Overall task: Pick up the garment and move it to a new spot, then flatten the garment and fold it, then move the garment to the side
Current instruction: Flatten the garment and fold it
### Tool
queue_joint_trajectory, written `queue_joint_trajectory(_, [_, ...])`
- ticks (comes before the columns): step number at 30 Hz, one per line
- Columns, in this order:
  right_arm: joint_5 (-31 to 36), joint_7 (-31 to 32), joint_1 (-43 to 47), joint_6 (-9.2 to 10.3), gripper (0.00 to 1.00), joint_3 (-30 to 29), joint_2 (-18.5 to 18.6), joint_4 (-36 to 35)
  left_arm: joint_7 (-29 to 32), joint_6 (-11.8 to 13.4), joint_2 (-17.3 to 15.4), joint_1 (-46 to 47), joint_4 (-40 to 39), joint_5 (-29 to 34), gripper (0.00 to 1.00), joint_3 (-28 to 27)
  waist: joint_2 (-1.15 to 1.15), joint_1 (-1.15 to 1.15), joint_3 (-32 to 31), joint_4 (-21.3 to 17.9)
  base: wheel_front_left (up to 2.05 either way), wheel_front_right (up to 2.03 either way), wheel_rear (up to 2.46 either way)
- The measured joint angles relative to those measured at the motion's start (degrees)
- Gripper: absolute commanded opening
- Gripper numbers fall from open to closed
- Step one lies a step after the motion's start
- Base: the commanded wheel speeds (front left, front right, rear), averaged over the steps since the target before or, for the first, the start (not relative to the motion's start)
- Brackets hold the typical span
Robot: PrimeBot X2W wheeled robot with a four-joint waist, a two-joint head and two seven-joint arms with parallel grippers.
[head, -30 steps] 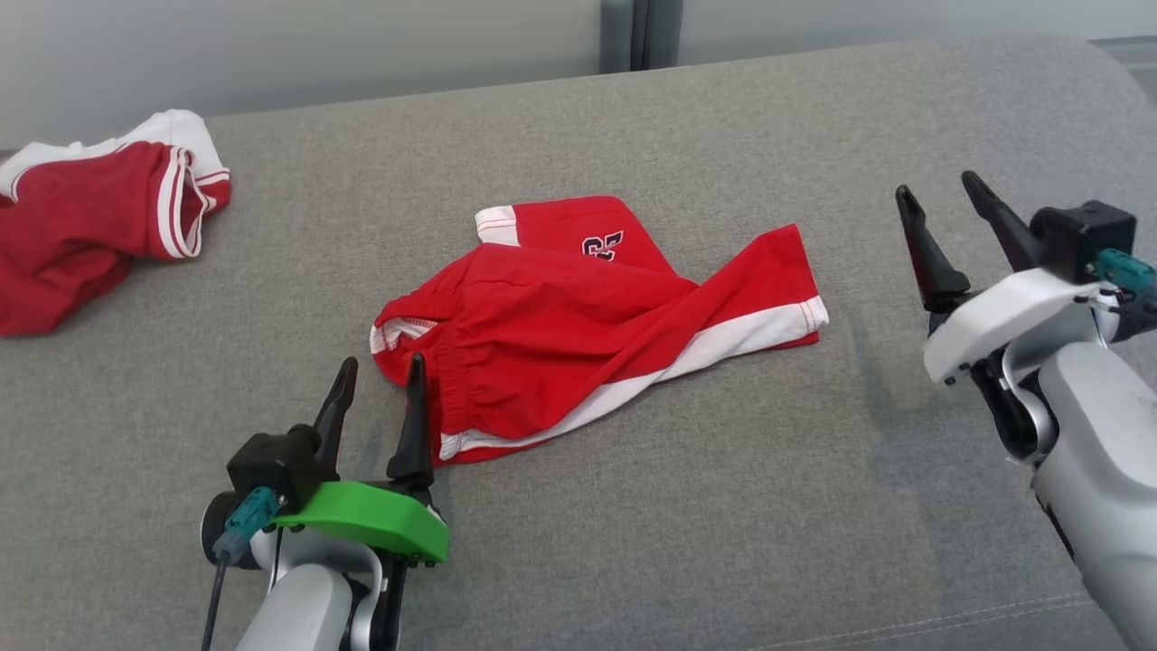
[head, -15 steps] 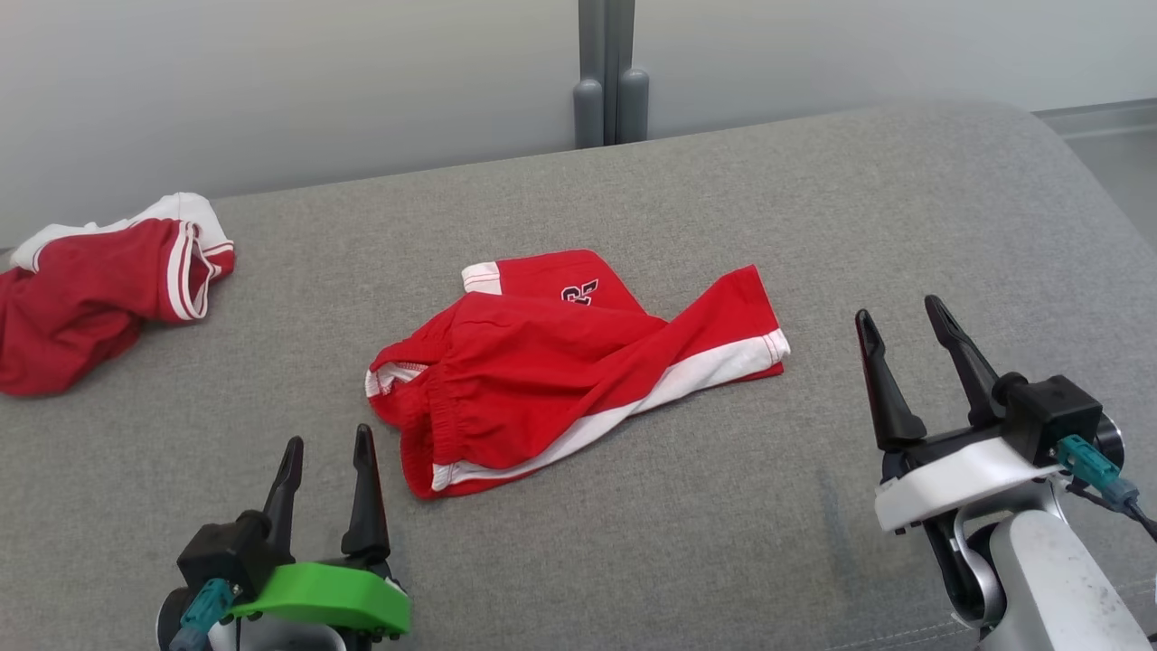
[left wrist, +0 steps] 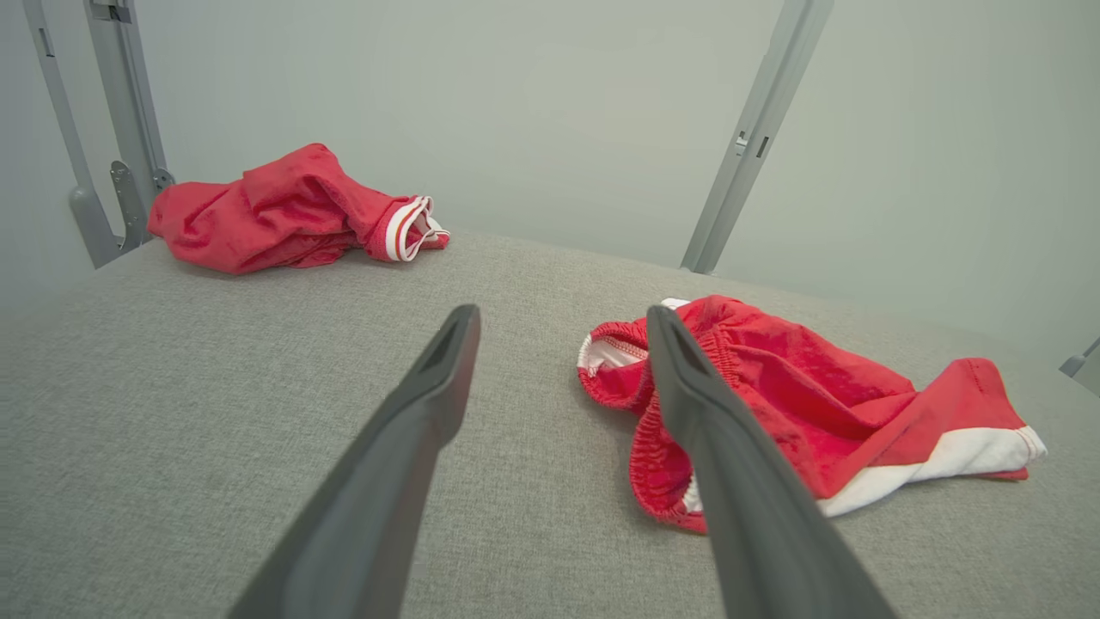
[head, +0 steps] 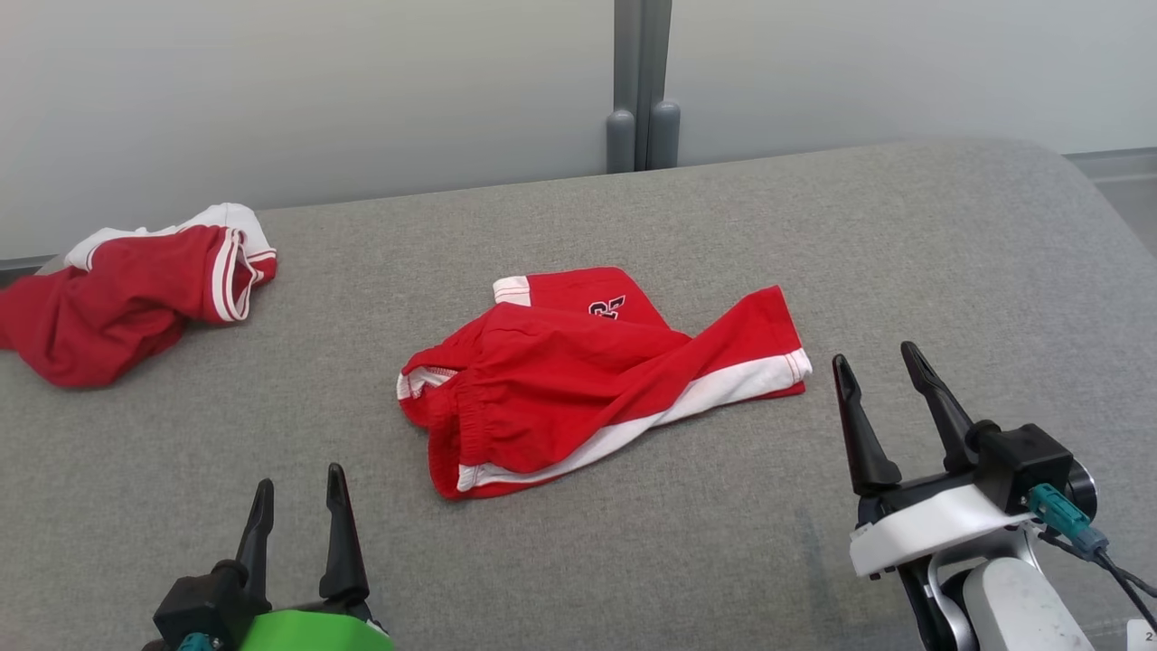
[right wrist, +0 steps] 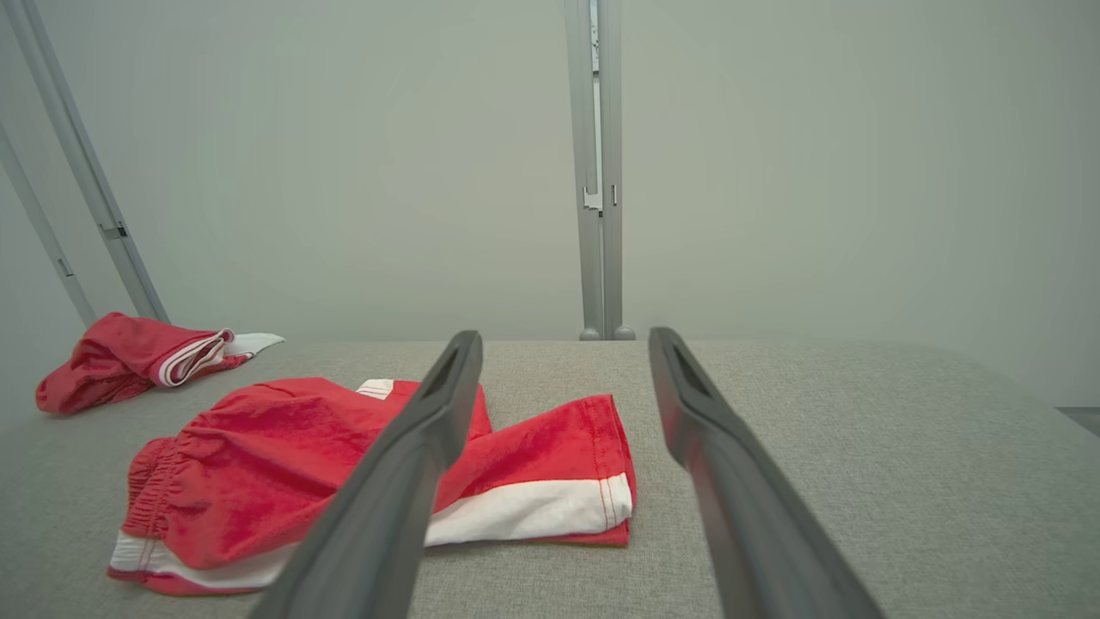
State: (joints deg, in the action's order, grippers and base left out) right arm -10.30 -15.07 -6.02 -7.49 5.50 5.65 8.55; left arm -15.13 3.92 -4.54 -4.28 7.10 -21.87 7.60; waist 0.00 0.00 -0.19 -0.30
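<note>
A: What is different from one second ago?

B: Both arms have drawn back toward the robot. The left claw (head: 300, 476) stood right at the waistband of the red shorts (head: 578, 380). Now it is apart from them, fingers spread, holding nothing. The right claw (head: 873, 353) is also spread and empty, near the white-striped hem. The head view itself has tilted up too.

A: And the shorts?

B: They lie in the middle of the grey surface (head: 723, 561), rumpled, one leg crossing the other. I think flattening and folding are not yet done.
</note>
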Motion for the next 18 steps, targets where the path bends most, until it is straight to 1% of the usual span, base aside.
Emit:
queue_joint_trajectory(5, [0.93, 0.0, 0.26, 0.0, 1.0, 0.1, -1.27, -0.12, 0.01, -0.99, 0.45, -0.07, 0.74, 0.68, 1.0, -0.48, 0.0, 0.0, -0.07, 0.34, 0.0, 0.0, 0.0])
queue_joint_trajectory(18, [1.37, 0.0, 1.06, 0.0, 1.0, 0.58, -2.21, 0.34, 0.01, -2.41, 1.15, -0.07, 2.87, 1.87, 1.0, -1.31, 0.0, 0.0, -0.56, 0.33, 0.0, 0.0, 0.0])
